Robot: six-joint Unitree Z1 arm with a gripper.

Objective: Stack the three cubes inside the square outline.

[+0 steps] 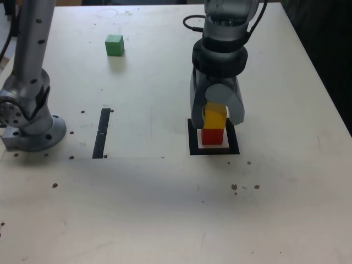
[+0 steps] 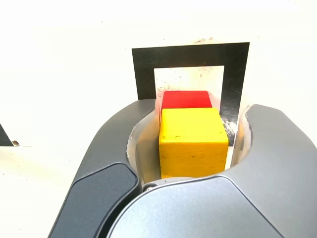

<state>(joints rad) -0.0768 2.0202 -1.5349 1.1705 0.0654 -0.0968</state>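
Gripper point(image 1: 216, 116) pointed down over square outline point(image 1: 193, 144). Yellow cube point(image 1: 215, 116) seen between jaws, stacked on red cube point(image 1: 212, 136); red cube set on white centre of outline. In wrist view, jaws slightly spread: narrow gaps visible on both sides of yellow cube point(image 2: 193, 142), so no pinch shown. Red cube point(image 2: 185, 98) partly hidden beneath yellow one. Green cube point(image 1: 114, 45) placed well apart from gripper, toward exterior view's left and far side of table point(image 1: 165, 209). Black strip point(image 1: 102, 132) lying beside gripper, on exterior view's left.
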